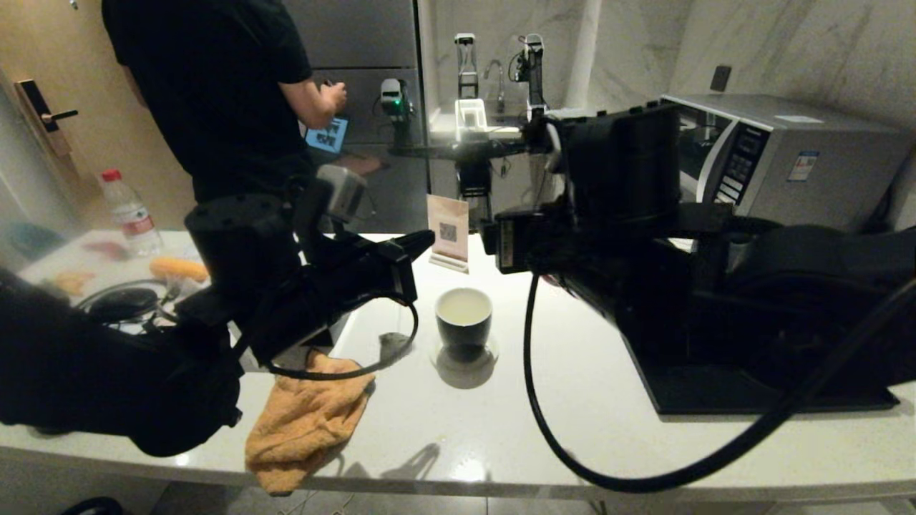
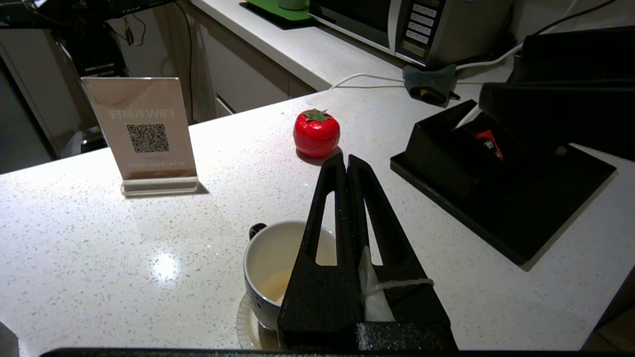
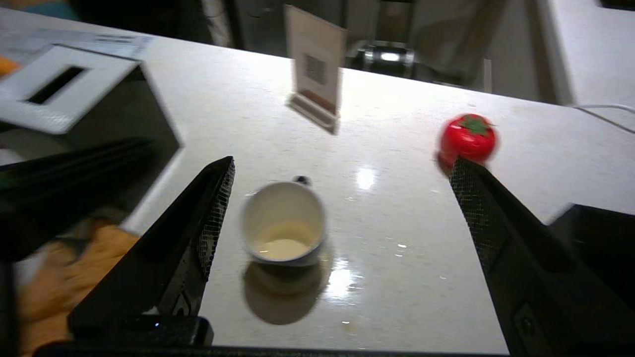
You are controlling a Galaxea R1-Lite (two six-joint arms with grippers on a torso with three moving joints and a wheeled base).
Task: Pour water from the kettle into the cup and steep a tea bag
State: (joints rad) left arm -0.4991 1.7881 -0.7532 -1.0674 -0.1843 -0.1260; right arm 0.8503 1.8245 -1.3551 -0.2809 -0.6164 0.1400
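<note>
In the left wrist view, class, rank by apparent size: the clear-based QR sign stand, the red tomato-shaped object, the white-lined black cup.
1. QR sign stand
2. Cup, partly hidden, nearer the camera
3. Red tomato-shaped object

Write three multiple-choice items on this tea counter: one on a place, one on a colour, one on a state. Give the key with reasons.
1. Where is the cup?
A. on the microwave
B. on the white counter, in front of the QR sign
C. on the orange cloth

2. What colour is the cup inside?
A. white
B. red
C. green

3. How do the right gripper's fingers stand?
A. shut
B. clamped on the cup
C. wide apart, empty

Key: B, it stands on the counter near the QR sign; A, the wrist views show white; C, nothing lies between them.
</note>
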